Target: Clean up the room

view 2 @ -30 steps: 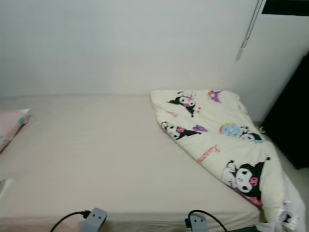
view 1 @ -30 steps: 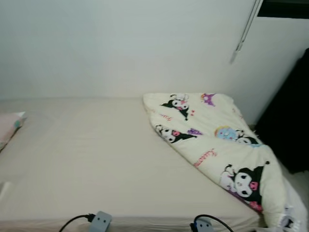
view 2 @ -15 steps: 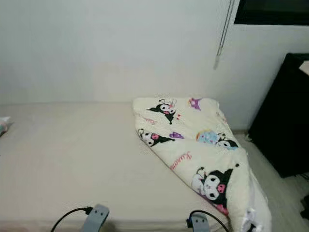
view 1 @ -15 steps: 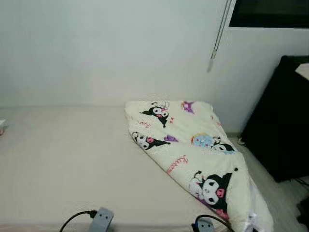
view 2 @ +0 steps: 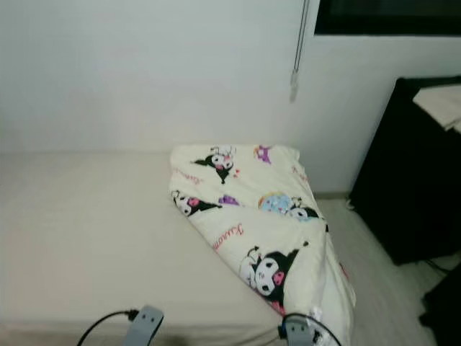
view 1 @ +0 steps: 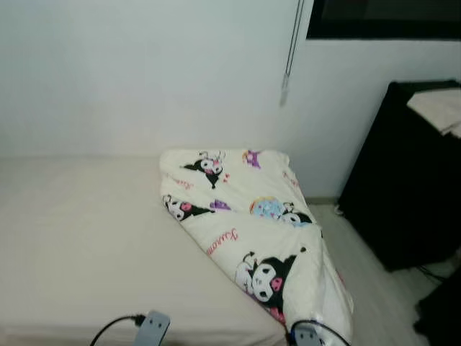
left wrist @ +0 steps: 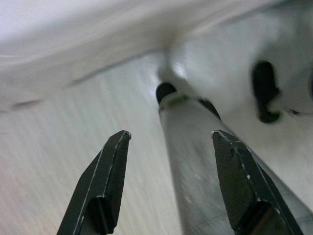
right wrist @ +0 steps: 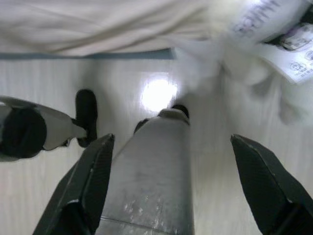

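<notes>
Left gripper (left wrist: 168, 142): hanging low beside the robot's silver leg (left wrist: 195, 156), black fingers (left wrist: 105, 181) spread wide apart, nothing between them, pale wood-grain floor (left wrist: 58, 156) below.
Right gripper (right wrist: 168, 147): also hanging idle, fingers (right wrist: 88, 186) parted and unloaded, pointed down at the glossy floor near the robot's other leg (right wrist: 156, 166).
Wrists: two grey wrist ends with black cables at the lower edge of the head views, left one (view 1: 150, 328) and right one (view 1: 306, 335).
Bed (view 1: 79, 238): wide, covered by a plain cream sheet, pushed against the white wall (view 1: 144, 72).
Quilt (view 1: 245, 216): cream, printed with black-and-white cartoon characters plus touches of pink, purple and blue; bunched in a long slanting heap along the bed's right end, lower corner drooping over the edge toward the floor.
Quilt from right wrist view: white fabric (right wrist: 230, 54) hanging near the floor, printed care labels (right wrist: 293, 54) on it, blurred.
Cabinet (view 1: 403, 180): black, standing on the floor to the right of the bed, well apart from the quilt; something pale lying on top (view 1: 439, 108), too blurred to identify.
Window (view 1: 382, 18): dark, high on the right of the wall.
Blind cord (view 1: 292, 47): thin, hanging down the wall beside the window, small weight at its end, above the quilt's far corner.
Floor strip (view 1: 374, 288): light wood, between bed and cabinet.
</notes>
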{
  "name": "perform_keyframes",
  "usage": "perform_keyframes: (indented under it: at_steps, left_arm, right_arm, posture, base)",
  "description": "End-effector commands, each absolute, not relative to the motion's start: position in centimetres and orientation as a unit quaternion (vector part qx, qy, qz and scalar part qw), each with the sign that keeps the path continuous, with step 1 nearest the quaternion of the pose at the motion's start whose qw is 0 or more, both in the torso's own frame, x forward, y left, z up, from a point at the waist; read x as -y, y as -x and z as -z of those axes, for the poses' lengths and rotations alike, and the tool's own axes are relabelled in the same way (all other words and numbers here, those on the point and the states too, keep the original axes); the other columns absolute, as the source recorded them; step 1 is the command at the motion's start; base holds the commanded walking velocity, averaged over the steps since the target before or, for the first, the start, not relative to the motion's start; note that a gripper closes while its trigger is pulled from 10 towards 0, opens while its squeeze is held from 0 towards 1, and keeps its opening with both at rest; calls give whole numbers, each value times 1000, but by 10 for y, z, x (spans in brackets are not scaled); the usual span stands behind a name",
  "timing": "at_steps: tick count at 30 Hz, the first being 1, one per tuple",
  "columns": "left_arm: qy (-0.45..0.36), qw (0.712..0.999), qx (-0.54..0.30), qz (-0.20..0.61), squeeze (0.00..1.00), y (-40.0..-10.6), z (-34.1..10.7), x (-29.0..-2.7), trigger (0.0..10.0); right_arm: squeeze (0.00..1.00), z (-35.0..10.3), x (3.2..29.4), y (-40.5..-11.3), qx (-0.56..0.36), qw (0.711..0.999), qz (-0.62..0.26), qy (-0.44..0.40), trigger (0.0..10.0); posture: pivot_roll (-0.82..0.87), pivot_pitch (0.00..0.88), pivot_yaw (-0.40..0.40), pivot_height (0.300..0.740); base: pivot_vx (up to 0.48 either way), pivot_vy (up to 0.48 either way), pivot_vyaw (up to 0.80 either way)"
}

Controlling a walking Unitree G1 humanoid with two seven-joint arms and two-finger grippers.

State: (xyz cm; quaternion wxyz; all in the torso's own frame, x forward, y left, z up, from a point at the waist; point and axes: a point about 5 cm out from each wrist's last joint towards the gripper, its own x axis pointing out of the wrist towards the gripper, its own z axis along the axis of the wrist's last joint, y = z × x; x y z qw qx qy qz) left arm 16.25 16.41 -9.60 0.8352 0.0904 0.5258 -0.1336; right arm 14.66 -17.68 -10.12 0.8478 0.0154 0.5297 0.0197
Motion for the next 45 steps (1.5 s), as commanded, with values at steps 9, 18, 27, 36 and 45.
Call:
perform_keyframes:
  at_steps: [9, 18, 27, 36, 45]
  left_arm:
    - [-95, 838, -521, 130, 0, -167, 94, -165, 10000]
    - [-93, 837, -521, 139, 0, -166, 95, -163, 10000]
    - [-94, 841, -520, 119, 0, -167, 94, -166, 10000]
    - [-98, 844, -515, 114, 0, -168, 94, -167, 10000]
    - [-75, 857, -501, 91, 0, -175, 90, -168, 10000]
  right_arm:
    - [0, 101, 175, -148, -527, 849, -17, -27, 10000]
    - [0, 101, 175, -146, -528, 849, -17, -29, 10000]
    - [0, 97, 178, -156, -503, 863, -7, -41, 10000]
    - [0, 68, 203, -207, -401, 913, 63, -53, 10000]
    - [0, 28, 263, -241, -307, 934, 180, -34, 10000]
  posture:
    - [-18, 0, -6, 722]
    - [-22, 0, -8, 722]
    - [-21, 0, -13, 722]
    - [-24, 0, -14, 722]
    - [-36, 0, -13, 702]
  base:
    - [0, -219, 0]
    - [0, -154, 0]
    - [0, -105, 0]
    - [0, 0, 0]
    - [0, 0, 0]
